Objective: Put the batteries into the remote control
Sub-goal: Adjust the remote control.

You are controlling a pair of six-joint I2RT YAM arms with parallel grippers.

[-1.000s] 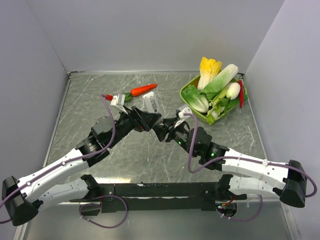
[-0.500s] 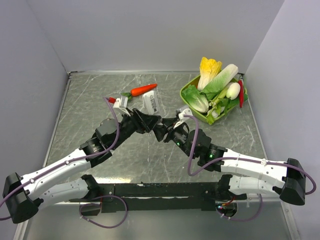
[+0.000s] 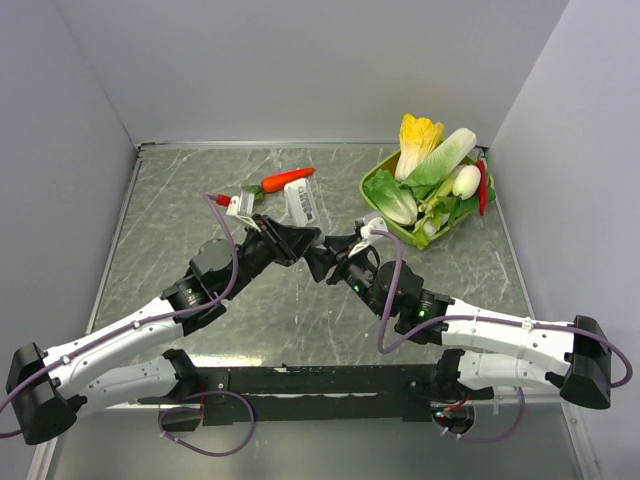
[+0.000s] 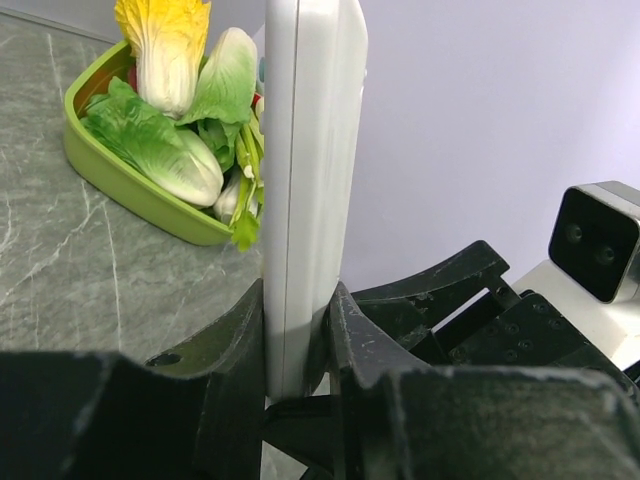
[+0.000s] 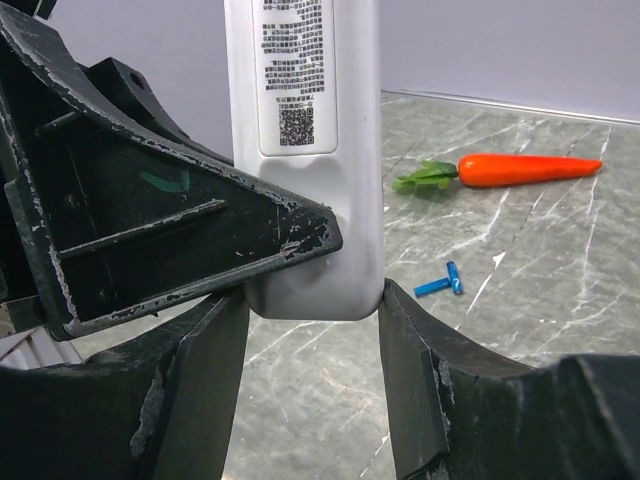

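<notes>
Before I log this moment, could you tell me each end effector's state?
Left end effector: closed on the remote control.
Right end effector: also closed on the remote control.

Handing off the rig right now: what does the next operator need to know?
Left gripper: shut on the remote, pinching its two faces.
Right gripper: shut on the remote's end, across its width.
Batteries: both on the table, in front of the carrot.
Done: remote lifted, held by both grippers.
Left: nothing is loaded yet. Whether the compartment is open cannot be told. Both batteries need to be fetched and inserted.
</notes>
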